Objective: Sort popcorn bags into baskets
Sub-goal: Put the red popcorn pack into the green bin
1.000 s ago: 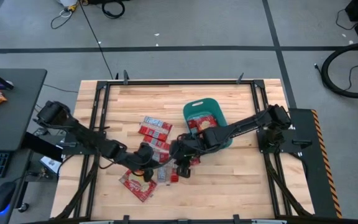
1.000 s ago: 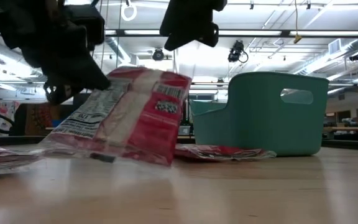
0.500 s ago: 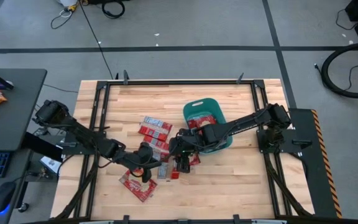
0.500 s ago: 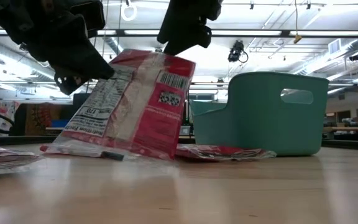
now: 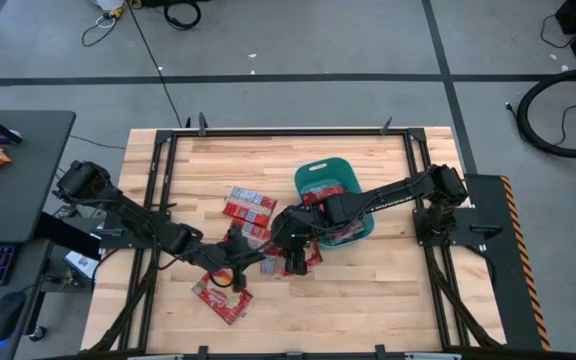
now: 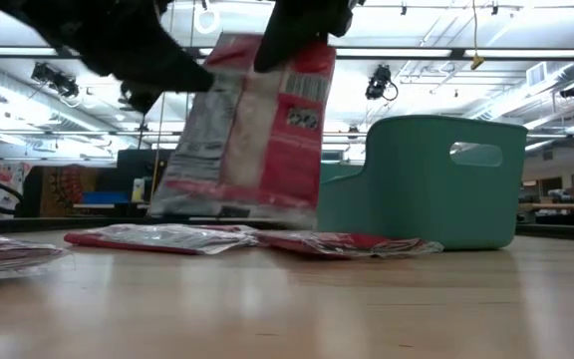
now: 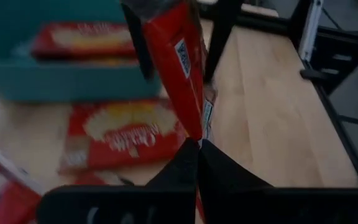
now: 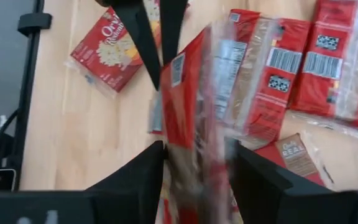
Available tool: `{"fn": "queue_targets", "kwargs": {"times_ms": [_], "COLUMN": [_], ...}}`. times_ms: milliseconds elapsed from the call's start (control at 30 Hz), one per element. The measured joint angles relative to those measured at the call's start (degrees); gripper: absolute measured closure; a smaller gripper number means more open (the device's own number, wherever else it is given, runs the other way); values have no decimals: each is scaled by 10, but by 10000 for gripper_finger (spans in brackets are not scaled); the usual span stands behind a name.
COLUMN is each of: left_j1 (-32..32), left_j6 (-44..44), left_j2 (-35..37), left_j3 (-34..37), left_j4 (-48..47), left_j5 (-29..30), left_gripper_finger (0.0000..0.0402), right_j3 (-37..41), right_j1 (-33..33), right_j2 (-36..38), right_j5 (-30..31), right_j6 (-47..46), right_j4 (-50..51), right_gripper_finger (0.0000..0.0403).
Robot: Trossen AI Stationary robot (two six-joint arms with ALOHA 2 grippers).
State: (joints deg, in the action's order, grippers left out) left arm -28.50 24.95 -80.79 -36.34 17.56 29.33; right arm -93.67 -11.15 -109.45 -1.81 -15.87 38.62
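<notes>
Red and silver, the lifted popcorn bag (image 6: pixel 247 130) hangs clear of the wooden surface (image 5: pixel 388 290) with its long axis close to upright, tilted a little, its lower edge above the packets lying flat; the barcoded back faces the low camera. Only the left pincer grips it: it has its fingers pressed together on 1 thin edge of the bag, and the right pincer (image 8: pixel 194 155) is still closing around the opposite edge, the bag (image 8: pixel 197 106) passing between its 2 dark fingers. In the high view the 2 pincers meet near the middle of the surface, left pincer (image 5: pixel 245 255) just beside right pincer (image 5: pixel 290 250), close to the near end of the teal basket (image 5: pixel 313 175).

The basket (image 6: pixel 436 179) stands upright, its handle cutout on the end wall seen from the low camera; at least 1 red bag (image 5: pixel 324 192) lies flat inside. Other bags lie flat on the surface: a group (image 5: pixel 248 208) beyond the pincers and 1 (image 5: pixel 223 298) set diagonally nearer the front edge; from the low view 2 flat packets (image 6: pixel 257 239) rest below the lifted one.
</notes>
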Motion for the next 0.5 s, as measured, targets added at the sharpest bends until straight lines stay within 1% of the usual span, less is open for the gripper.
{"fn": "queue_targets", "kwargs": {"times_ms": [100, 200, 367, 400, 500], "left_j1": [3, 7, 11, 11, 14], "left_j6": [-31, -31, 9, 18, 67], "left_j2": [0, 0, 0, 0, 0], "left_j3": [-13, -20, -20, -20, -22], "left_j4": [0, -8, -9, -10, -21], "left_j5": [11, 9, 6, 5, -1], "left_gripper_finger": [396, 394, 389, 384, 358], "right_j3": [0, 0, 0, 0, -10], "right_j1": [0, 0, 0, 1, 0], "right_j2": [0, 0, 0, 1, 3], "right_j5": [-4, -7, -11, -13, -12], "right_j6": [-4, -7, -7, -7, -7], "right_j4": [0, 0, 6, 10, 52], "right_gripper_finger": [253, 287, 354, 363, 364]}}
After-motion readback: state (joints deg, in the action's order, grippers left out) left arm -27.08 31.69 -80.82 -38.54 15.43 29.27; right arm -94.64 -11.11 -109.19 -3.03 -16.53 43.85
